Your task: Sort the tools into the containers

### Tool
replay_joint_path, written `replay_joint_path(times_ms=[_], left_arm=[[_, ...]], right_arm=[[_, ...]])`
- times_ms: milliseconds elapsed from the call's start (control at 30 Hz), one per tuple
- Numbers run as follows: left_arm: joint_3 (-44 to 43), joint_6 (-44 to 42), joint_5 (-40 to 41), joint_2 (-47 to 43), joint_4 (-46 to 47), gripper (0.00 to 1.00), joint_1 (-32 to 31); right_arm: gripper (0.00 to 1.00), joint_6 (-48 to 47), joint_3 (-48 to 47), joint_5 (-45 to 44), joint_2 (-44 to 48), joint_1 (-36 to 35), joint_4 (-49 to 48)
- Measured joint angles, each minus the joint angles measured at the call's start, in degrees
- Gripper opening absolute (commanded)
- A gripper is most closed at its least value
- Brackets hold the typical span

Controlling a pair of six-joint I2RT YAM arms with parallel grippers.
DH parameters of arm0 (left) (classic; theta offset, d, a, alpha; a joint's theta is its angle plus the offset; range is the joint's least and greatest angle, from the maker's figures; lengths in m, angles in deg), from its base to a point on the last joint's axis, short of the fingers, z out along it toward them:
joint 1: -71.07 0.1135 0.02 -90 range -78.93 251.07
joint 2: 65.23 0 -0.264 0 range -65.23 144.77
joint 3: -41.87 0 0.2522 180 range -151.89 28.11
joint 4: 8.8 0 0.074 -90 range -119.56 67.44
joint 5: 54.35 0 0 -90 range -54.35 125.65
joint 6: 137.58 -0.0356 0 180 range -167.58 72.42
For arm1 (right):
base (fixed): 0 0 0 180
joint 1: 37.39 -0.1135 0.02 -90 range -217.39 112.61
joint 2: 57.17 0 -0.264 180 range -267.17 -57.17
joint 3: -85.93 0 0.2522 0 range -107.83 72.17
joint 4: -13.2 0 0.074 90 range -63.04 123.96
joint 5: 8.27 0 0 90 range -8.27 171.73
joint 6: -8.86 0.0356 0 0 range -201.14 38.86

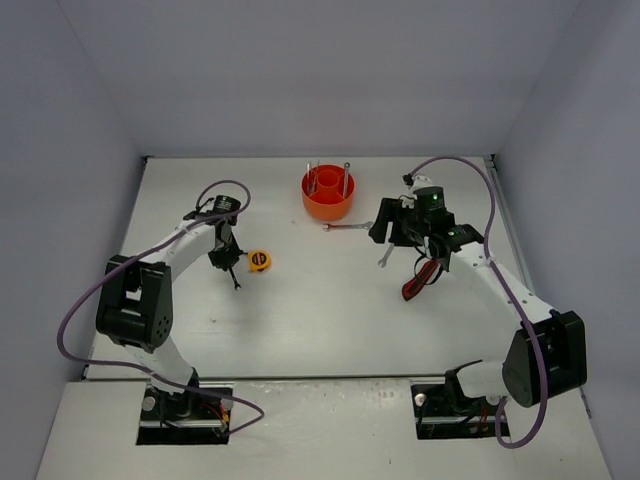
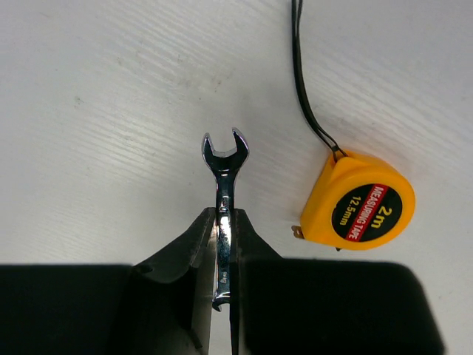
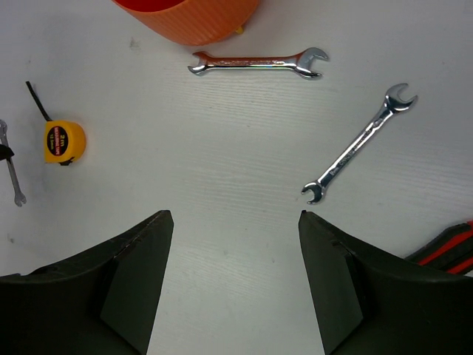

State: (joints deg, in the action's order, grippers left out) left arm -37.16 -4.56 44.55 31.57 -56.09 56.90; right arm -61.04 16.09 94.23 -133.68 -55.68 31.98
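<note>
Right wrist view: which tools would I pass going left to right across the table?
Edge wrench → tape measure → level wrench → slanted wrench → red-black knife, partly cut off at the right edge.

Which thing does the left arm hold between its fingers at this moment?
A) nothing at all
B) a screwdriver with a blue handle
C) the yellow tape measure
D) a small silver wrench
D: in the left wrist view the left fingers are shut on the shaft of a small silver wrench, and the tape measure lies apart beside it, untouched.
</note>
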Motion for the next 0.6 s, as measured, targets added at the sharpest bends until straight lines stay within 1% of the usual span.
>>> replay_joint_path(times_ms=[200,400,600], left_arm=[[-0.02,-6.49,-1.67,-3.57,0.73,0.0,-0.37],[-0.02,-13.0,-8.21,-8.78,3.72,0.0,-1.88],[-0.22,-19.07,-15.92,-14.41,7.63,0.0,-5.63]], right_arm=[[0.66,-0.56,-3.21,0.66,-0.49,-4.29,0.09],[0.66,-0.85,-8.91,2.25,-4.5,-9.07,-0.12],[0.66,-0.63,-14.02,5.59,-8.56,-10.92,-0.27]])
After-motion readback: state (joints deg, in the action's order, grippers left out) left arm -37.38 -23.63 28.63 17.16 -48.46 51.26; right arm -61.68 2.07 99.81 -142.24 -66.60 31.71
